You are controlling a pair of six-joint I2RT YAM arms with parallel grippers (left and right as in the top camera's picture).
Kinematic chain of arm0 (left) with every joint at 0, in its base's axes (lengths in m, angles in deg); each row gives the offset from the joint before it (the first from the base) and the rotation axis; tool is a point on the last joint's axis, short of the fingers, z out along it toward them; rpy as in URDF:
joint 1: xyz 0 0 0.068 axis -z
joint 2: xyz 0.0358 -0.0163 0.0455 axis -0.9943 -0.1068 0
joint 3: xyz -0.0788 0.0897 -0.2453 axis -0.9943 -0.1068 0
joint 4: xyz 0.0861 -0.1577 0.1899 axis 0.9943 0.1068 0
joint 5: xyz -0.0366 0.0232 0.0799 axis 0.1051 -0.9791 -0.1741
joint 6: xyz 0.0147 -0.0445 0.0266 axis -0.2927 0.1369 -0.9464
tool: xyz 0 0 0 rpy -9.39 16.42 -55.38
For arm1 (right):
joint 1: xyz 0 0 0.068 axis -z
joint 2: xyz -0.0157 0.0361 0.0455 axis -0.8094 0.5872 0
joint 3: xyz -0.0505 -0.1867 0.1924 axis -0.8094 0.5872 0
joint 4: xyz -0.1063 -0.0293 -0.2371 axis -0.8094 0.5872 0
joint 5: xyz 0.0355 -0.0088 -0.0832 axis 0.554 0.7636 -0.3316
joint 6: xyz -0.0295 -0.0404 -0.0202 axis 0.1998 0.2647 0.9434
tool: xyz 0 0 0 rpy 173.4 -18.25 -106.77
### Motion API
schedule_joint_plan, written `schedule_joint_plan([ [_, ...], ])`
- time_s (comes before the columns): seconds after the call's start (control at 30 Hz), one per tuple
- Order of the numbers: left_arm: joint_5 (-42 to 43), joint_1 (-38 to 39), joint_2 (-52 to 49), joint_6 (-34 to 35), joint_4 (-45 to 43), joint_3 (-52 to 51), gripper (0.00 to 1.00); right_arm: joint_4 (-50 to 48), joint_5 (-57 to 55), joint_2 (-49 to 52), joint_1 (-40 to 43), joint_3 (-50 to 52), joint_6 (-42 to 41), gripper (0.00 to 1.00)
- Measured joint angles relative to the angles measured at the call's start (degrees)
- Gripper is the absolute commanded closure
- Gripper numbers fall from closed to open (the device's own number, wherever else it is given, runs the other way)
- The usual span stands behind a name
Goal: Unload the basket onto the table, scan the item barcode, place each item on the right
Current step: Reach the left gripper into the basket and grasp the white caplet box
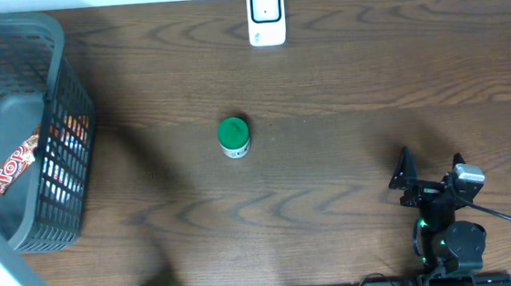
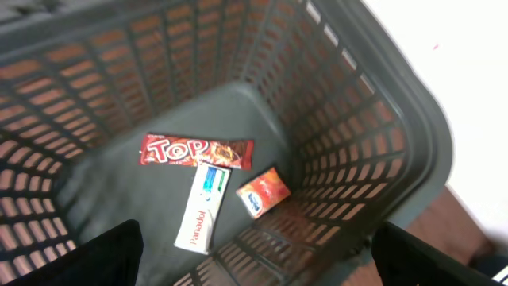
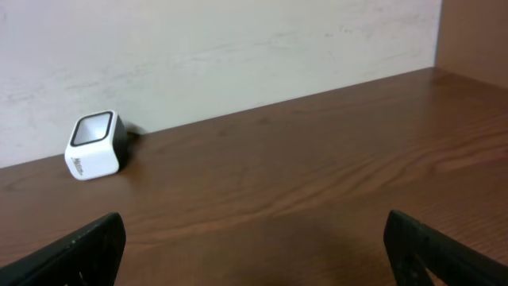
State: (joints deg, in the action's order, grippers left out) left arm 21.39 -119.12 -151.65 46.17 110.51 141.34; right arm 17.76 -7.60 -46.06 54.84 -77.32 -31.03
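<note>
Where the wooden table (image 1: 323, 74) meets its left edge sits the grey mesh basket (image 1: 64, 131); the left gripper (image 2: 258, 258) hangs above the basket floor, pointing down, jaws spread wide and empty. Right gripper (image 3: 254, 253): low at the near right edge, level, jaws wide and empty, facing the white scanner (image 1: 265, 14) by the far wall. Green-capped bottle (image 1: 234, 136): upright mid-table, well apart from both grippers, open wood on every side. Basket contents: red Top bar (image 2: 197, 151), white Panadol box (image 2: 202, 208) touching it, orange packet (image 2: 262, 191) just beside.
</note>
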Motion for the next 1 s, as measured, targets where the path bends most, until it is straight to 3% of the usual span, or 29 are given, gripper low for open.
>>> schedule_joint_plan([
  [0.17,-1.64,0.0,-1.95,0.46,-0.09,-2.64,0.07,0.0,0.0,0.0,0.0,0.0,0.0,0.01],
  [0.4,-4.31,-0.02,-15.17,0.46,-0.2,-11.06,0.07,0.0,0.0,0.0,0.0,0.0,0.0,0.01],
  [0.63,-4.96,-0.02,-25.07,0.46,-1.18,-12.7,0.07,0.0,0.0,0.0,0.0,0.0,0.0,0.01],
  [1.0,-5.31,-0.02,-33.27,0.46,-6.88,-17.62,0.07,0.0,0.0,0.0,0.0,0.0,0.0,0.01],
])
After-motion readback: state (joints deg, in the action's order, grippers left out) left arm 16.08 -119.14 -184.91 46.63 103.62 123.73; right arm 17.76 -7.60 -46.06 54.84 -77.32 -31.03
